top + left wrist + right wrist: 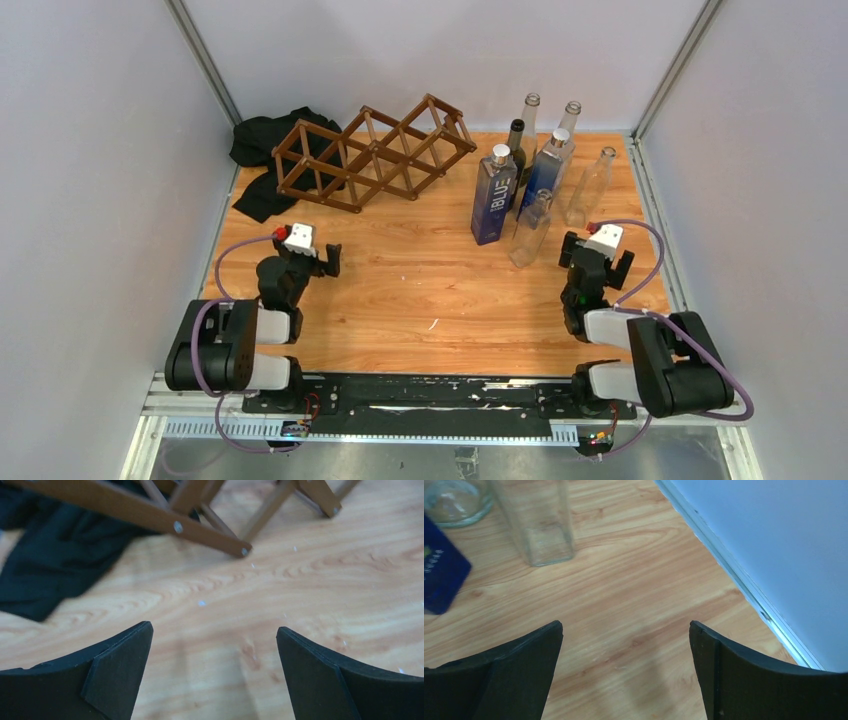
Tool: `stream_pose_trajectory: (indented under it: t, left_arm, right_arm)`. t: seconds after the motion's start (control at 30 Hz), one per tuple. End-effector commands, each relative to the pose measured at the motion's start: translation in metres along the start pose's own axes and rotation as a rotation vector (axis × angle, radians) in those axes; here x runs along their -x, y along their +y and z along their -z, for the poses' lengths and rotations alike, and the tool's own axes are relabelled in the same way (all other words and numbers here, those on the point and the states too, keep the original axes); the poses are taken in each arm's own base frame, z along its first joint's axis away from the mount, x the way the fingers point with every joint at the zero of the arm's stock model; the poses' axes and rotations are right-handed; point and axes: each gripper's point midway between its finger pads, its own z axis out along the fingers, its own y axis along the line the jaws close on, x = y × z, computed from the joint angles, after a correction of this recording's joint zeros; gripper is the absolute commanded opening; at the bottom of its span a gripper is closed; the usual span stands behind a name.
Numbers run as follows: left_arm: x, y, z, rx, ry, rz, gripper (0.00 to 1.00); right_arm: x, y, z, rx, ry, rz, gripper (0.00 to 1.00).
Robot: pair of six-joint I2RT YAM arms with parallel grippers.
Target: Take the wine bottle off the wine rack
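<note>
No bottle lies in any cell of the rack [375, 152] that the top view shows. Every bottle on the table [420, 300] stands upright in a cluster [545, 175] to the rack's right, apart from it, toward the back right corner. The dark bottle [516, 140] at the back of that cluster, behind a blue bottle [495, 195], looks like the wine bottle, though its label cannot be read. The rest are clear glass but for a second blue bottle, and the right wrist view shows the foot of one clear bottle [541, 525] beside a blue bottle's corner. The rack sits tilted across the back left, one end over a black cloth [262, 150], and its near sticks [150, 510] cross the top of the left wrist view. The left gripper [308, 260] hangs low over bare wood in front of the rack with its jaws spread wide and nothing between them. The right gripper [597, 262] is just as wide and just as empty, near the clear bottles at the right edge. Judged from this, the removal looks done and the arms sit in a rest pose. If anything is left, it is only to confirm the rack is bare and keep both arms clear of the glass, since the right fingers are near enough to knock a bottle over if swung carelessly.
</note>
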Motion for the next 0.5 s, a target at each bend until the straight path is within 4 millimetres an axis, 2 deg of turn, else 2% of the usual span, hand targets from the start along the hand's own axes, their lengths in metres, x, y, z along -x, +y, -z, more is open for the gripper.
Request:
stream_pose_trajectory:
  t: [0.0, 0.07, 0.13, 0.23, 0.3, 0.47]
  left_arm:
    - [0.029, 0.023, -0.022, 0.092, -0.051, -0.026, 1.00]
    - [0.027, 0.024, -0.023, 0.094, -0.029, -0.026, 1.00]
    - [0.025, 0.023, -0.022, 0.090, -0.024, -0.025, 1.00]
    - [0.026, 0.024, -0.022, 0.093, -0.033, -0.023, 1.00]
    - [0.028, 0.025, -0.022, 0.104, -0.037, -0.020, 1.00]
    - [0.027, 0.031, -0.022, 0.137, -0.029, -0.004, 1.00]
  right_arm:
    - [0.014, 0.036, 0.001, 0.203, -0.081, 0.104, 1.00]
    - [0.017, 0.041, 0.007, 0.233, -0.148, 0.124, 1.00]
    - [0.009, 0.047, 0.008, 0.286, -0.152, 0.131, 1.00]
    - [0.009, 0.045, -0.010, 0.222, -0.112, 0.132, 1.00]
    - [0.004, 0.044, -0.017, 0.244, -0.038, 0.089, 1.00]
    - [0.003, 0.042, -0.017, 0.245, -0.017, 0.092, 1.00]
